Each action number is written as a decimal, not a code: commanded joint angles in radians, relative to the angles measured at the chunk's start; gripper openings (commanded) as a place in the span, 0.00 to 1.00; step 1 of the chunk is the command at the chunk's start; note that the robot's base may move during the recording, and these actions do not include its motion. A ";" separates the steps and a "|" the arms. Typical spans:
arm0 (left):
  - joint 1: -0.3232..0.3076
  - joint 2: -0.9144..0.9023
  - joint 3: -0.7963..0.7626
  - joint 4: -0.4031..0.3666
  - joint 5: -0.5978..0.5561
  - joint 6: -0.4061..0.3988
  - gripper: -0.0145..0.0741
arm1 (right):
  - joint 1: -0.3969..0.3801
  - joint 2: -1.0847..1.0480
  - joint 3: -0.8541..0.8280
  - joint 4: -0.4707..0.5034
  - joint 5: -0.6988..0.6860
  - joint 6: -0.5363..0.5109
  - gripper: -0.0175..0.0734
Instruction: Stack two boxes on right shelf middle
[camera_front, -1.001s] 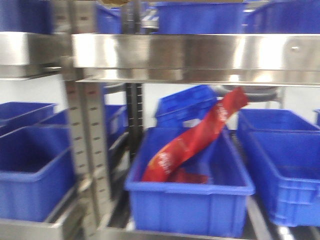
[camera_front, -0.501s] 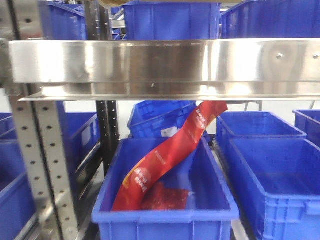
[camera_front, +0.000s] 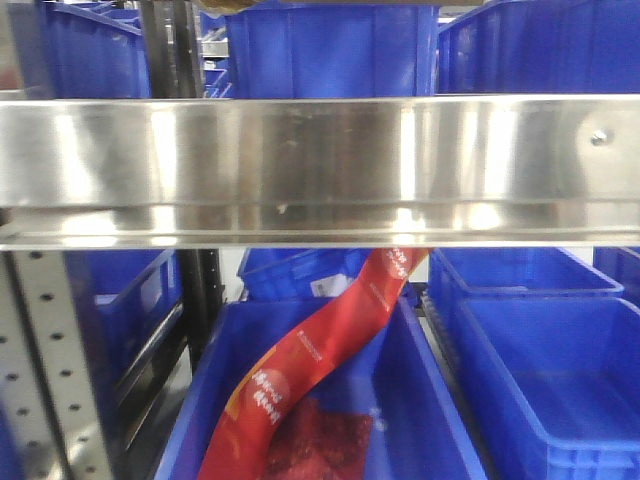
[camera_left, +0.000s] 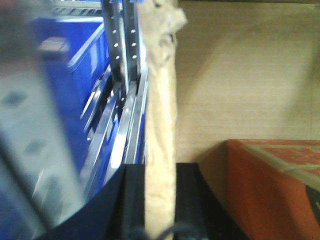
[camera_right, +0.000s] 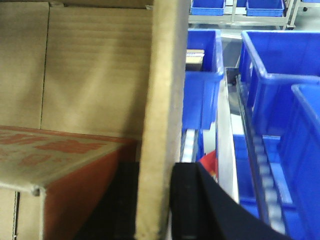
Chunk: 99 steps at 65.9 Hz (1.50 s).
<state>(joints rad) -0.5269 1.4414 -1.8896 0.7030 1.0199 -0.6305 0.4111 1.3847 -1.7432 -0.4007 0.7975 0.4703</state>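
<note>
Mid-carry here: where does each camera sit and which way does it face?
Front view: level with and facing the shelf rail, blue bins above and below; no robot parts show.
Left wrist: looks along the left gripper, clamped on a cardboard box wall.
Right wrist: looks along the right gripper, clamped on a cardboard wall; blue bins at right.
Both wrist views share the orange carton inside.
</note>
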 joint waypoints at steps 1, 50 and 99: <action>0.005 -0.006 -0.012 0.069 0.009 -0.001 0.04 | -0.010 -0.018 -0.013 -0.051 -0.052 0.011 0.02; 0.005 -0.006 -0.012 0.069 0.009 -0.001 0.04 | -0.010 -0.018 -0.013 -0.051 -0.052 0.011 0.02; 0.005 -0.004 -0.012 -0.141 0.097 0.078 0.04 | -0.010 0.012 -0.013 0.029 0.149 0.064 0.02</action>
<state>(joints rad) -0.5269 1.4421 -1.8896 0.5872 1.0845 -0.5743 0.4111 1.3955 -1.7432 -0.3550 0.9124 0.5032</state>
